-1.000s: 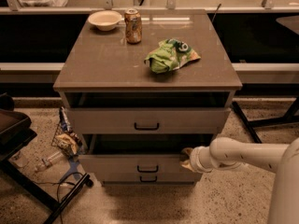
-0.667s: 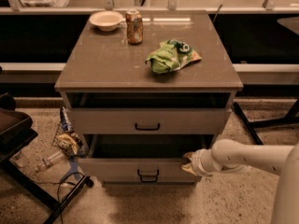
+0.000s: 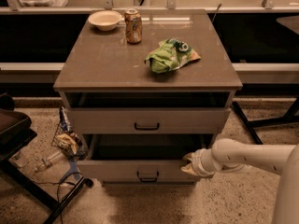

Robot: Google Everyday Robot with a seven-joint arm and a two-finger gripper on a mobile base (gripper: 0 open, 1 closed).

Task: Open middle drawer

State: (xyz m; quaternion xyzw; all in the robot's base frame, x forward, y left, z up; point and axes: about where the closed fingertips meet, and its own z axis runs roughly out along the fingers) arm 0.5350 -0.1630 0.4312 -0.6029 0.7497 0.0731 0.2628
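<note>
The middle drawer is pulled well out of the brown cabinet. Its low flat front faces me with a small dark bar handle at centre, and its inside lies in shadow. My gripper is on the end of the white arm, which reaches in from the right. It sits at the right end of the drawer's front, against the top edge. The taller-fronted top drawer above is slightly out. The lowest drawer is hidden under the middle one.
On the cabinet top are a white bowl, a drink can and a green chip bag. Litter and a wire basket lie on the floor at left beside a dark stand. Table legs stand at right.
The middle drawer has slid further out toward me, with the gripper at its right front edge moving along. Its front now covers the lowest drawer's front, which showed earlier.
</note>
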